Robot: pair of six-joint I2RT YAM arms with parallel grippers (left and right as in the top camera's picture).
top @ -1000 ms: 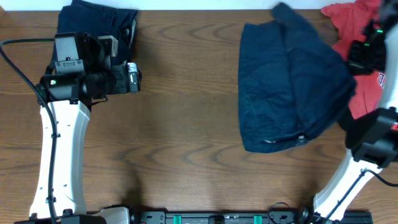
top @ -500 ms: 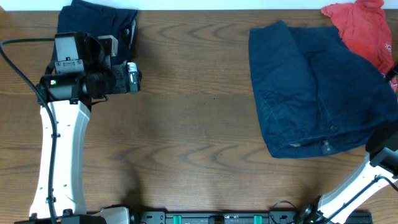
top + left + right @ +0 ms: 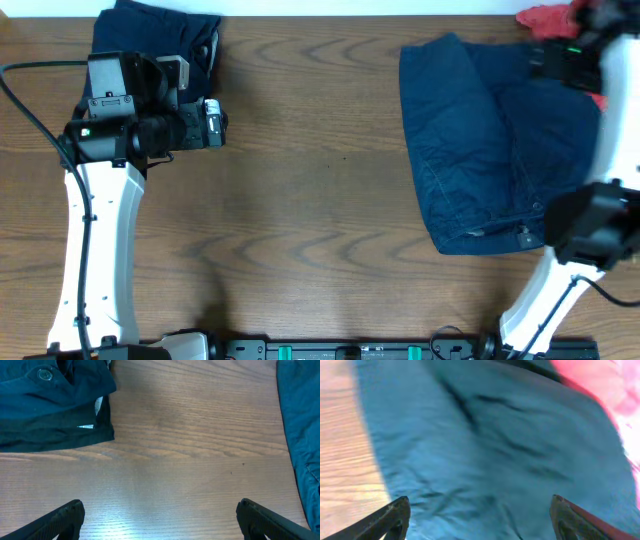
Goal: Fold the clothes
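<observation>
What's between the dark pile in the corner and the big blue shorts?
Only bare wooden table lies between the dark pile and the blue shorts. The overhead and left wrist views both show it.

A robotics lab bench: 2 white robot arms (image 3: 95, 230) at a wood-grain table (image 3: 300, 200).

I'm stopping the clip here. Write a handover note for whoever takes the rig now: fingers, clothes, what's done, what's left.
Fingers: the left gripper is open and empty over the table. The right gripper is open and empty above the navy shorts, in a blurred view.
Clothes: a dark navy piece lies compact at the table's far left edge, apparently folded. The navy shorts lie spread on the right. A red T-shirt sits crumpled at the far right corner.
Done: probably the dark navy piece.
Left: fold the navy shorts, then the red T-shirt.
</observation>
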